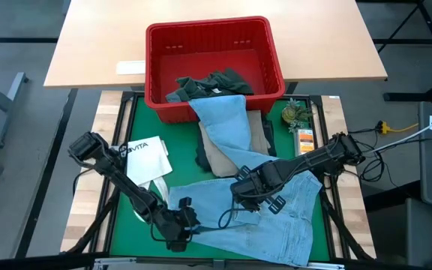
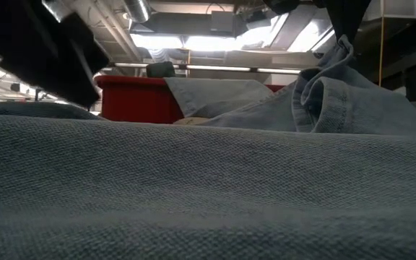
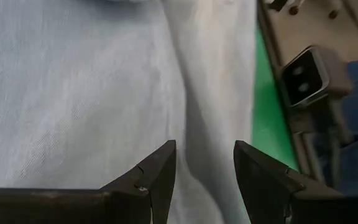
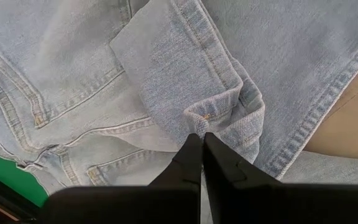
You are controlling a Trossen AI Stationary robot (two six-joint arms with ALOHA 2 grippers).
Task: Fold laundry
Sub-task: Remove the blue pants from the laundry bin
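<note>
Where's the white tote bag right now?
In the high view the white tote bag lies on the green mat's left side, beside the left arm and left of the light blue jeans, nearer than the red basket.

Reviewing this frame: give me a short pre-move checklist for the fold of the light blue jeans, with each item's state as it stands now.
1. Right gripper shut on a bunched fold of the light blue denim jeans: ok.
2. Left gripper open over pale cloth at the table's near edge, holding nothing: not ok if a two-handed fold is meant.
3. Jeans lying flat: not ok, one leg runs up over the rim of the red plastic basket.
4. Beige garment free of the jeans: not ok, partly covered.
5. White tote bag out of the way: cannot tell, it lies beside the left arm.
</note>
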